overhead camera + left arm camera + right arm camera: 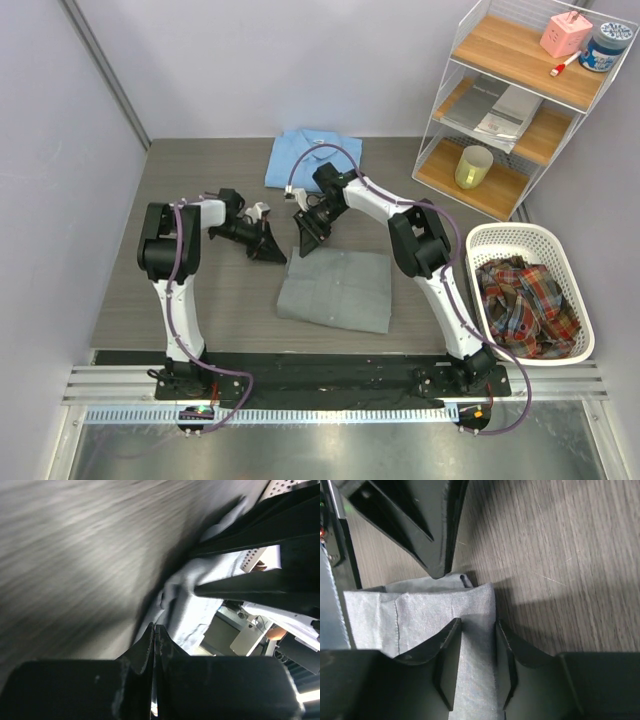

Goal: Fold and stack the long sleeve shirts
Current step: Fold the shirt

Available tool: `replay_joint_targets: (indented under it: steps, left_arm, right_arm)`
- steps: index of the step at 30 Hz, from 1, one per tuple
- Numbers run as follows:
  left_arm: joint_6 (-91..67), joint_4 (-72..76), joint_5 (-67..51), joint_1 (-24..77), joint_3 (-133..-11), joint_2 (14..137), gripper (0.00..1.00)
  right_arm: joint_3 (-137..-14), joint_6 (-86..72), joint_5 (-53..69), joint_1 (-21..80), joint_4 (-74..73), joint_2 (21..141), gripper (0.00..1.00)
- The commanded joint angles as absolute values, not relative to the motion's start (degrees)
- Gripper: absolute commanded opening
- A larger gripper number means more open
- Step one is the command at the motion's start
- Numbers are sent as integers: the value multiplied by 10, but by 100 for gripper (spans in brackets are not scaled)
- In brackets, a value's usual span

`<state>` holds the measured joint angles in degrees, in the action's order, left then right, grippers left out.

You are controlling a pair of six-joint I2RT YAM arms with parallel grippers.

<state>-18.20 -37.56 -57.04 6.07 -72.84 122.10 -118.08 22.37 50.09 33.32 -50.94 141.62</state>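
The grey long sleeve shirt (pixel 335 290) lies folded in the middle of the table. The light blue long sleeve shirt (pixel 312 160) lies folded behind it. Both grippers are at the grey shirt's far left corner. My right gripper (pixel 305 240) points down there. In the right wrist view, the right gripper (pixel 476 622) has its jaws apart on either side of a folded edge of the grey shirt (pixel 420 610), and the cloth fills most of the gap. My left gripper (pixel 270 248) is shut with what looks like a thin bit of the grey shirt in it. The left gripper's tip (pixel 155 626) sits at the edge of the grey shirt (pixel 192 605).
A white basket (pixel 480 240) with plaid cloth inside stands at the right of the table. Behind it is a wire shelf (pixel 520 100) with a yellow cup, papers and small items. Grey walls close in the left side and the back.
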Motion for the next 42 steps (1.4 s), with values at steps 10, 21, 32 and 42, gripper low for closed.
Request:
replay_joint_targets:
  steps: [10, 21, 32, 42]
  left_arm:
    - [-207, -339, -574, 74, -725, 1182, 0]
    - [-196, -363, -499, 87, -744, 1224, 0]
    - [-190, -375, -477, 88, -750, 1235, 0]
    - [-184, -383, -472, 88, -762, 1243, 0]
  right_arm:
    - [-1202, 236, 505, 337, -506, 1417, 27]
    - [-1221, 213, 534, 337, -503, 1411, 15]
    - [-1241, 180, 550, 345, -472, 1400, 1]
    - [-1242, 195, 525, 348, -470, 1426, 1]
